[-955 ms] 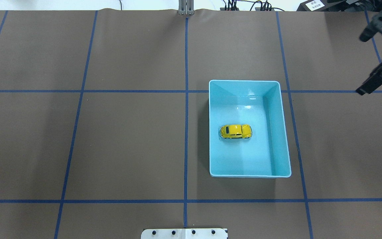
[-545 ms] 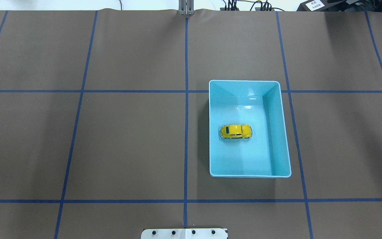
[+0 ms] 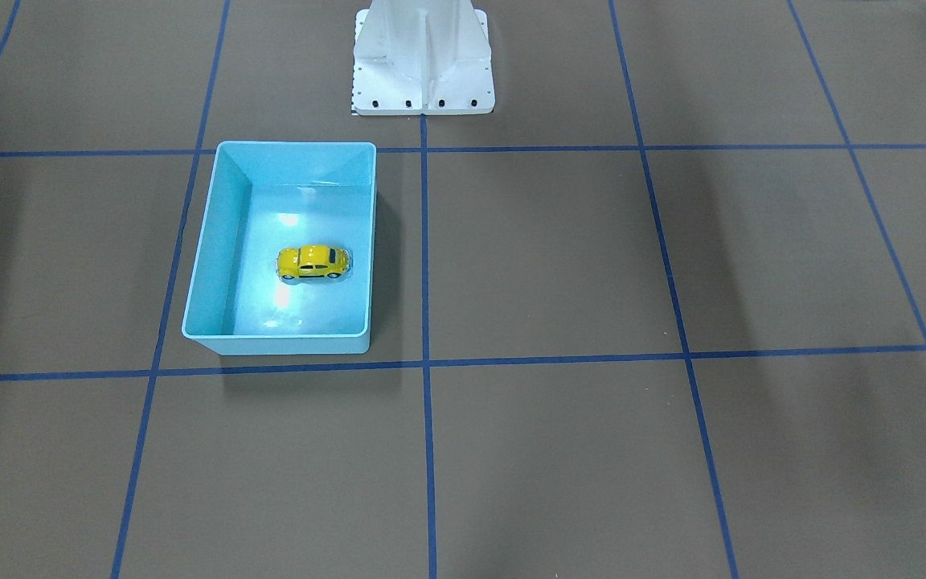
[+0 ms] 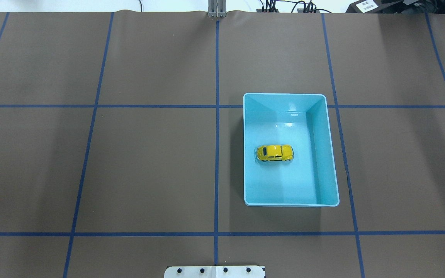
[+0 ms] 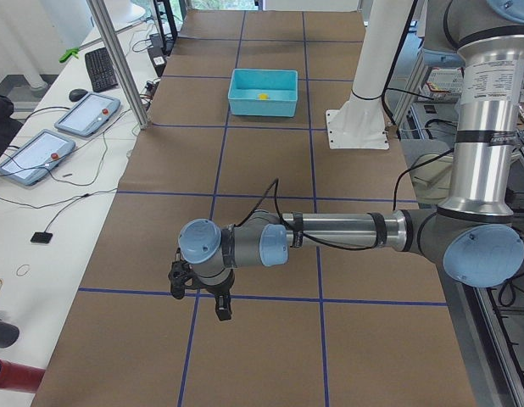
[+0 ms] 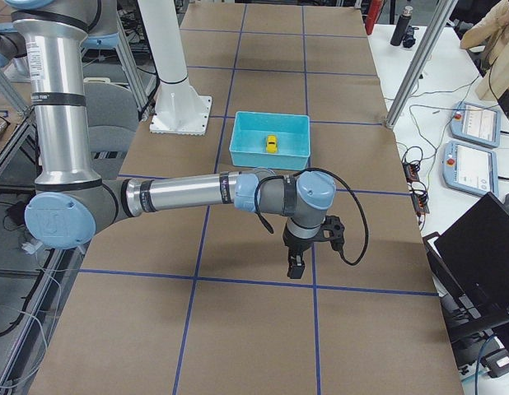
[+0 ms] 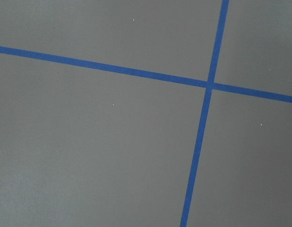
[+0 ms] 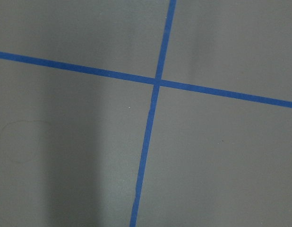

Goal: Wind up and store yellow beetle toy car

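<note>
One car (image 4: 275,153), yellow, sits on its wheels on the floor of the bin (image 4: 324,162). It is about mid-floor and clear of all four walls. In the overhead view it lies crosswise, its length running left to right in the frame.

Bin: light blue, open-topped, resting on the brown desk (image 4: 149,162). In the overhead view it is right of centre, just right of the middle vertical tape line (image 4: 216,116). A horizontal line runs under its upper end. In the front view it sits in the left half, below and left of the white base (image 3: 423,64).

Left arm (image 5: 338,231): seen only in the left side view, stretched low across the lower middle of the frame. The left tool (image 5: 201,292) is left of centre and points down at the desk close to a tape crossing. It is well apart from the bin at the top of the frame.

Right arm (image 6: 184,193): seen only in the right side view, reaching across mid-frame. The right tool (image 6: 314,247) is right of centre and points down, just above a horizontal tape line. The bin is higher in the frame, near it but apart.

Tool state: both empty; open or closed, cannot tell for either. The side views do not show how far the fingers are spread.

Both wrist views show only brown desk surface with one blue tape cross.
</note>
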`<state>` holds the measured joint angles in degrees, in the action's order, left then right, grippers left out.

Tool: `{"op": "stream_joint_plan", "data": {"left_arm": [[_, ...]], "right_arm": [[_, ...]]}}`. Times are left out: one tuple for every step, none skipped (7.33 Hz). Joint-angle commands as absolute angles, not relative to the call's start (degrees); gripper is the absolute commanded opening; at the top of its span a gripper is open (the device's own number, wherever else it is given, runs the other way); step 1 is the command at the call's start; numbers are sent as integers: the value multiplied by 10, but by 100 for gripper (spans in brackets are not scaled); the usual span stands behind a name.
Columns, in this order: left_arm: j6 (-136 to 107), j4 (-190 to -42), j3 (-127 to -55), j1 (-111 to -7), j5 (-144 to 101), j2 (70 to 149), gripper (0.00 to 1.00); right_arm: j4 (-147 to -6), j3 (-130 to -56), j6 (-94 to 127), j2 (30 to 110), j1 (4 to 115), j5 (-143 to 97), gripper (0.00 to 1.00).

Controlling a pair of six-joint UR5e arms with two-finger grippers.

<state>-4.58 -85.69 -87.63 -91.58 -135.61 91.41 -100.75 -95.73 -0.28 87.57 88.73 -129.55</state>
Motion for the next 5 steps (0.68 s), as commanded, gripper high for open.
{"op": "stream_joint_plan", "data": {"left_arm": [[-46, -857, -876, -916, -1356, 914, 100], [-46, -856, -876, -916, -1356, 914, 100], [-46, -856, -876, -916, -1356, 914, 100], [-46, -856, -876, -916, -1356, 914, 100], [-47, -857, -876, -916, -1356, 914, 100]], "right_arm": [[-922, -920, 87, 877, 888, -1294, 100], [-869, -907, 88, 894, 888, -1296, 100], [-854, -911, 88, 907, 888, -1302, 100], [-855, -915, 88, 906, 888, -1303, 100], [-855, -913, 88, 908, 888, -1303, 100]]}}
